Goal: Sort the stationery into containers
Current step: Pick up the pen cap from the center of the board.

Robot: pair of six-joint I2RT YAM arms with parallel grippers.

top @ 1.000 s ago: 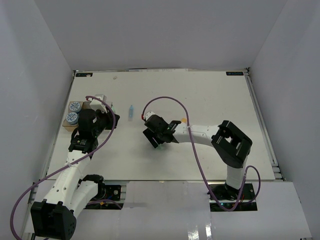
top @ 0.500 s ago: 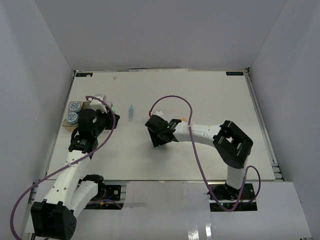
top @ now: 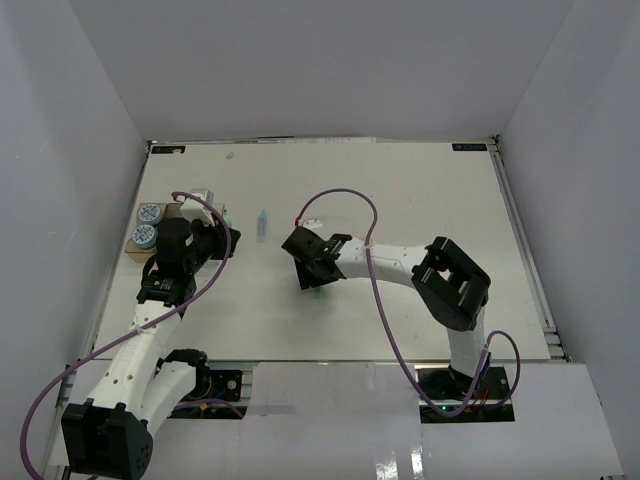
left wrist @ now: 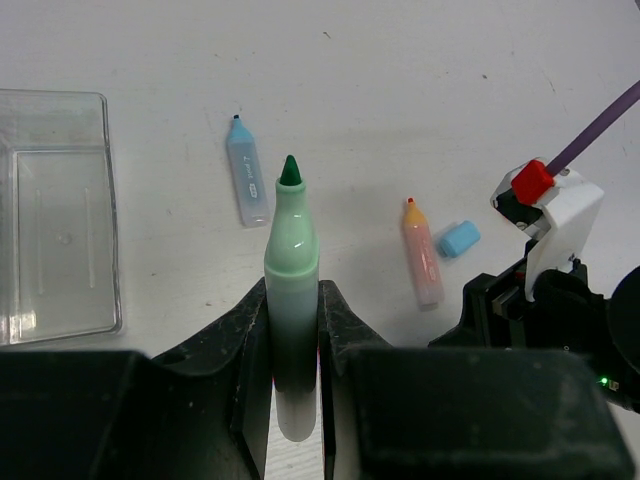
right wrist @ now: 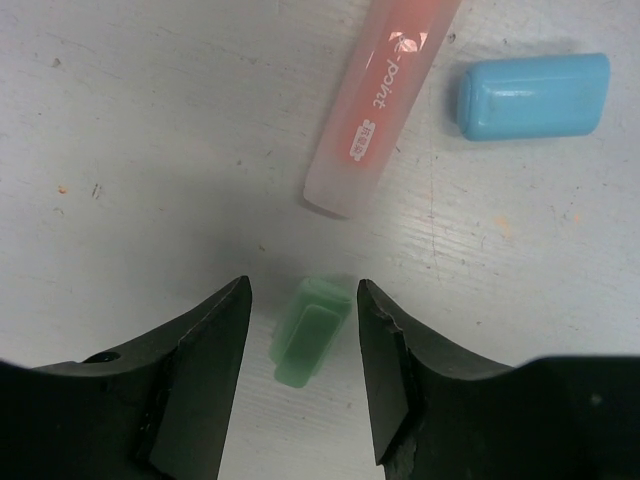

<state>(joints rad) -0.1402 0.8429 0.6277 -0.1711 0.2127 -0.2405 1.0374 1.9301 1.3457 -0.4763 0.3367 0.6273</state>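
Note:
My left gripper is shut on a mint-green uncapped marker, tip pointing away, above the table by a clear bin. My right gripper is open, its jaws standing either side of a small green cap on the table, not touching it. A pink-orange marker and a blue cap lie just beyond it. A blue marker lies apart to the left. In the top view, two patterned rolls sit in the tan bin.
The bins line the table's left edge, a clear one behind my left gripper. My right gripper is near the table's middle, its purple cable looping behind. White walls surround the table.
My right gripper has shifted a little left and come down round the green cap, its arm swinging left. My left arm has not moved.

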